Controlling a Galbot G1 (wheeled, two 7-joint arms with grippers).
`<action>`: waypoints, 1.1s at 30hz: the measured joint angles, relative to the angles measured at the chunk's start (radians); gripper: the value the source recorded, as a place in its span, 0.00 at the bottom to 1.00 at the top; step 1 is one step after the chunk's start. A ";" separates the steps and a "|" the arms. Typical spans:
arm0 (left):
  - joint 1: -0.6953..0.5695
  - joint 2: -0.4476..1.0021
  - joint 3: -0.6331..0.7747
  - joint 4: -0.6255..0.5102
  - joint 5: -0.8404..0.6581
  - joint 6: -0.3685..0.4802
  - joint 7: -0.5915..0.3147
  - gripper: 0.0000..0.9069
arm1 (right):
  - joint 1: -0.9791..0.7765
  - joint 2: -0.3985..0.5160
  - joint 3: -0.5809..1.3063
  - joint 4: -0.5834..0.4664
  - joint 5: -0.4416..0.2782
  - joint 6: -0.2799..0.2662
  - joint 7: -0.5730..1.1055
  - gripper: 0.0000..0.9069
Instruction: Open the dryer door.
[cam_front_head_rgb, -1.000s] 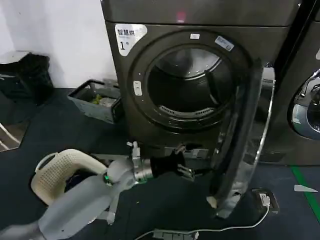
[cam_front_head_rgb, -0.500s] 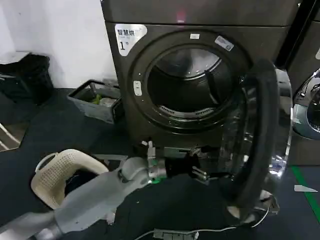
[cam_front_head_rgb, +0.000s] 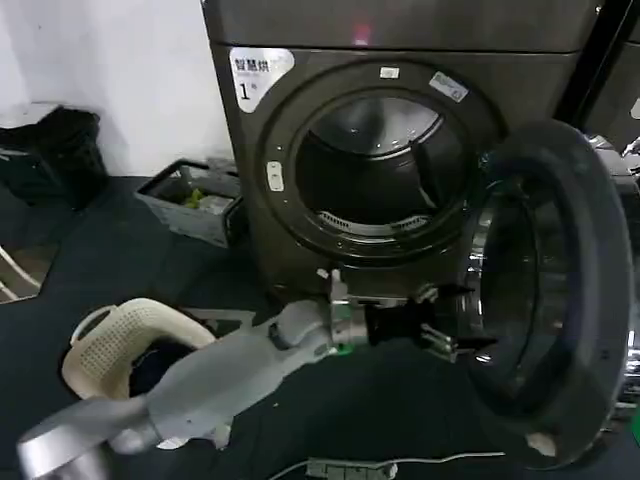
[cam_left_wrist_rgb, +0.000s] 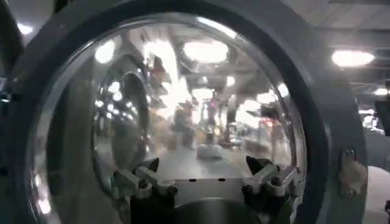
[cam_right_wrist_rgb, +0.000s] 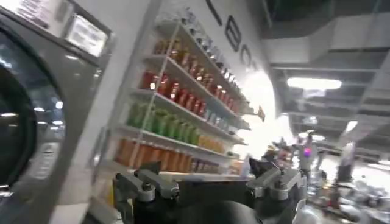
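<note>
The dark grey dryer marked "1" (cam_front_head_rgb: 252, 80) stands with its drum (cam_front_head_rgb: 375, 170) exposed. The dryer door (cam_front_head_rgb: 590, 300) hangs wide open on the right, its grey inner face and glass turned toward me. My left gripper (cam_front_head_rgb: 455, 320) reaches out low in front of the machine, open, its fingertips at the door's inner rim. In the left wrist view the door (cam_left_wrist_rgb: 183, 91) is close ahead, and the left gripper (cam_left_wrist_rgb: 205, 164) is open with nothing between its fingers. My right gripper (cam_right_wrist_rgb: 204, 176) is open and holds nothing, facing away toward shelves.
A cream laundry basket (cam_front_head_rgb: 120, 340) lies on the dark floor at the lower left. A grey crate (cam_front_head_rgb: 190, 200) and a black bin (cam_front_head_rgb: 50, 150) stand left of the dryer. A cable (cam_front_head_rgb: 400, 462) runs along the floor. Shelves of bottles (cam_right_wrist_rgb: 177, 122) stand beside a machine front (cam_right_wrist_rgb: 36, 122).
The door has swung further open to the right, from edge-on to showing its inner face. My left arm has stretched rightward along with it.
</note>
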 joint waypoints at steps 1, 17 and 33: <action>-0.006 -0.010 0.000 0.011 0.007 -0.008 -0.011 1.00 | -0.002 0.001 -0.001 -0.001 0.000 0.006 -0.001 1.00; -0.056 -0.073 -0.032 0.181 0.047 -0.020 -0.081 1.00 | -0.027 0.006 0.019 0.005 0.023 0.015 -0.004 1.00; -0.067 -0.073 -0.055 0.258 0.079 -0.048 -0.114 1.00 | -0.027 0.002 0.015 0.004 0.031 0.027 -0.013 1.00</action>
